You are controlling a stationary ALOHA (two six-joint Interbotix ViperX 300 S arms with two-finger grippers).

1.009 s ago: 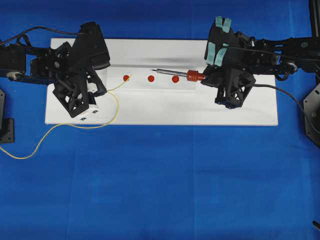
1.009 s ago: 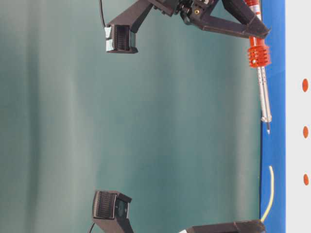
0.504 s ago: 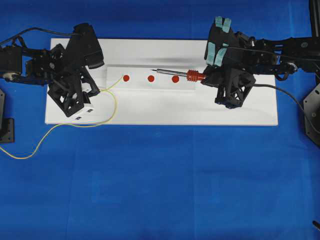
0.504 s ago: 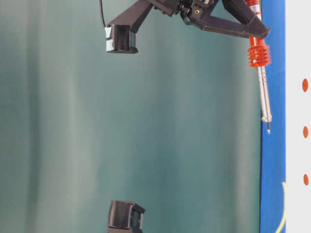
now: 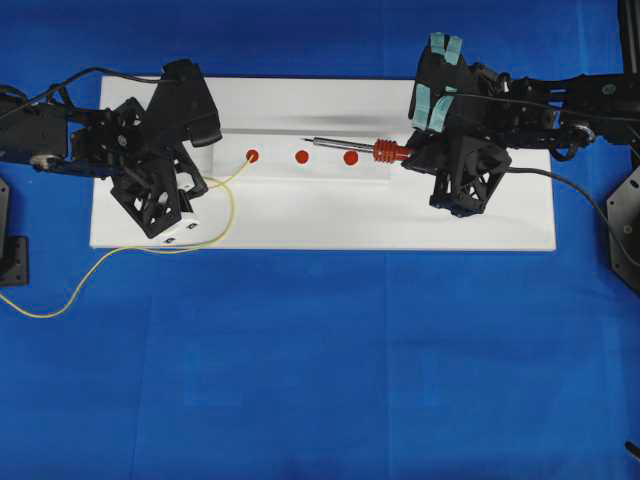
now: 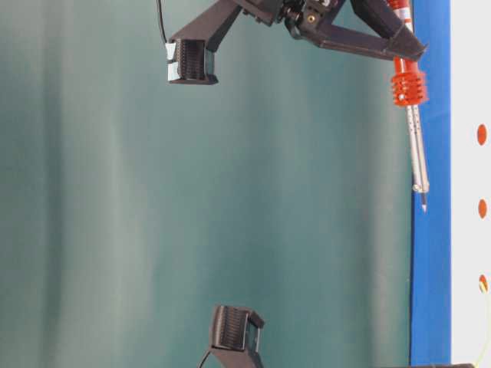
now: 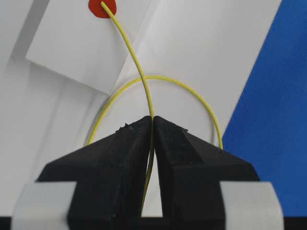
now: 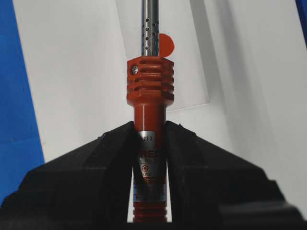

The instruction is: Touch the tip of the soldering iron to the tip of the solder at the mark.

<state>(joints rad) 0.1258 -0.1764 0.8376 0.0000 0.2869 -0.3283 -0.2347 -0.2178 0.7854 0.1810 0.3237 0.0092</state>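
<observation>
A blue cloth-covered surface carries one flat white rectangular board. On the board lies one smaller raised white panel, and it bears three round red marks in a row: the left mark, the middle mark and the right mark.

Two black arms work over the board. The right gripper is clamped on the one soldering iron, a slim tool with a silver perforated shaft and an orange-red ribbed collar; its jaws pinch the red handle just behind the collar. The iron lies level above the panel, and its small dark tip sits near the middle mark, well apart from the left mark.

The left gripper is closed on the one thin yellow solder wire, which loops over the board and trails onto the cloth. The wire's free cut end lies on the left mark.
</observation>
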